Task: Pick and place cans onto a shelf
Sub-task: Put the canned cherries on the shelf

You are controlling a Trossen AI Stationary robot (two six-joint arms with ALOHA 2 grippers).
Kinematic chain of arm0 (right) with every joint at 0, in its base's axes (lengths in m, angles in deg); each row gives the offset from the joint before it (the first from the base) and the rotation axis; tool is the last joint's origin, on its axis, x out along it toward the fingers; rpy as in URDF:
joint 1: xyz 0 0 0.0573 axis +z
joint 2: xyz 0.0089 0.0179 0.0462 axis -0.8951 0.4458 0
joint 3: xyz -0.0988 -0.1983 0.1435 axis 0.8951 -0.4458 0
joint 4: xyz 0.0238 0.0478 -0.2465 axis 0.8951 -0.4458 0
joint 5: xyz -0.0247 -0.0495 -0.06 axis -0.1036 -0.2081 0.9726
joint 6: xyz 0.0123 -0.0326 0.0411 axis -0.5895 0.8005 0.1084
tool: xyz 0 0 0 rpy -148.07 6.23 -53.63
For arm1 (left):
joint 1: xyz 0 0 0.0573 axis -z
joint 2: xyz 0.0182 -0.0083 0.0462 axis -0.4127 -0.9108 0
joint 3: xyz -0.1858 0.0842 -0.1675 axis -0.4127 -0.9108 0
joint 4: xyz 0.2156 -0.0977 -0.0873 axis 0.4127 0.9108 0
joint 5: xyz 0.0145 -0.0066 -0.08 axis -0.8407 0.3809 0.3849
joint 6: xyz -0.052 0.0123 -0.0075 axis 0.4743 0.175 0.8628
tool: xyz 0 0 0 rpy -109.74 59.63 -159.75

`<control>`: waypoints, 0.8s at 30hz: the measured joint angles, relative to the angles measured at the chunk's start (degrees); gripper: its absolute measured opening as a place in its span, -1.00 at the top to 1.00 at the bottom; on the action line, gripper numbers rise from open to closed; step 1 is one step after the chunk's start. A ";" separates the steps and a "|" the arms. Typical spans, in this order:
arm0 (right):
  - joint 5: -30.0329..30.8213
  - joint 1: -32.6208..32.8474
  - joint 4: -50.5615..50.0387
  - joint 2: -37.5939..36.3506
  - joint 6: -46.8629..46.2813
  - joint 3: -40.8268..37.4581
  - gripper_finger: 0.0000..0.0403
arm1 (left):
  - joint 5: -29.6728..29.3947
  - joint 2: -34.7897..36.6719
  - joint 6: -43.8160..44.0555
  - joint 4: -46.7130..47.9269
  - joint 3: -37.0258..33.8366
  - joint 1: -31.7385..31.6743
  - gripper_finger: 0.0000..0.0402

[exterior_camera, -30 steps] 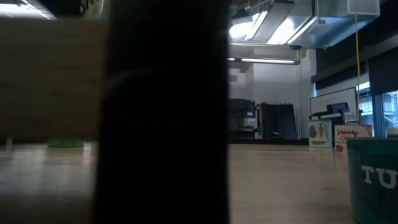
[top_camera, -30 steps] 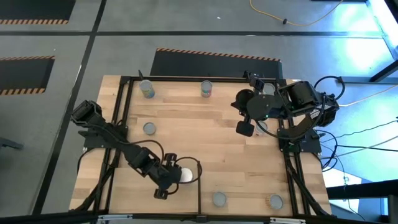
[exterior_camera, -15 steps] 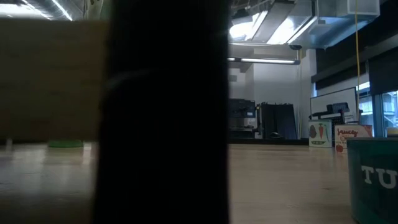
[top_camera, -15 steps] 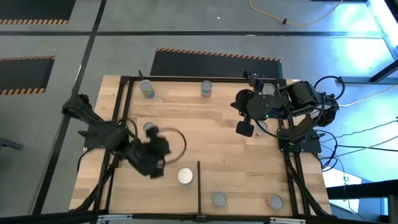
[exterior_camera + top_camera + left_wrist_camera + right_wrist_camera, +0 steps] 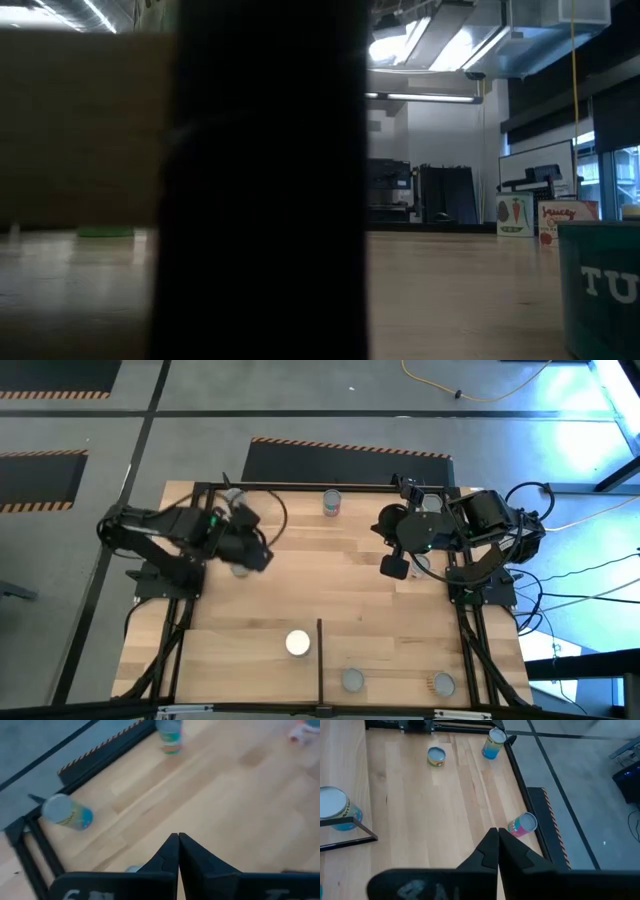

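Grey floor with hazard stripes surrounds the pale table top in its black frame. The left pincer [image 5: 178, 837], shut and empty, hovers over its back-left part, so I'd say it is between picks and must open, then drop round a can. The right pincer [image 5: 393, 568], also shut, waits at the right. I count five cans in plain view: corner can [image 5: 66, 812], back-rail can [image 5: 329, 503], white-topped can [image 5: 297, 643], grey-topped can [image 5: 352, 680] and tan-topped can [image 5: 442, 684]. There is one divider bar [image 5: 319, 655].

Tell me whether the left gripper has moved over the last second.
Yes. The left gripper has swung away from the white-topped can toward the table's far left corner.
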 joint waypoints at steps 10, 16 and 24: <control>0.04 0.00 1.14 0.00 -1.45 0.02 0.98 | 1.31 -0.18 -13.54 0.32 -0.08 -16.82 0.86; 0.06 0.02 1.47 0.00 -1.85 0.02 0.98 | 8.27 -0.16 -11.89 0.34 -0.08 -28.51 0.74; 2.22 -0.50 1.77 0.00 -4.78 0.02 0.98 | 12.54 -3.03 -16.10 -0.32 -0.10 -44.09 0.73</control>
